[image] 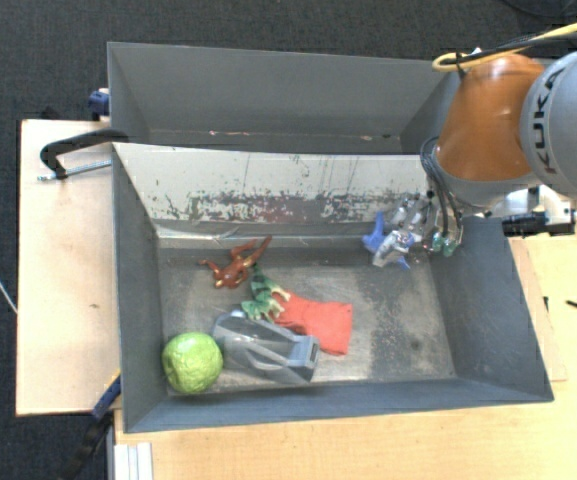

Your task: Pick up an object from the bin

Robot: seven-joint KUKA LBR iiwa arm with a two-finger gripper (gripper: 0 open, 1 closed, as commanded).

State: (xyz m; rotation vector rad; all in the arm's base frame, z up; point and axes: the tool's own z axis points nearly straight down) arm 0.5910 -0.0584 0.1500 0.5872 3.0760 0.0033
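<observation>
Though I could not tell whether the gripper (406, 240) gripped it, the small blue toy (378, 236) touching it looked light, rigid, best pinched mid-body.

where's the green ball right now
In the camera view the green ball sits in the lower-left corner of the bin, right beside the grey plastic piece on its right.

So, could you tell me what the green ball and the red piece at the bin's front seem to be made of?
The green ball looks like soft foam or rubber: matte, mottled, wrinkled, no sharp highlight. The red piece looks like cloth or thin soft plastic: flat, matte, with an uneven outline. Neither can be told for certain.
</observation>
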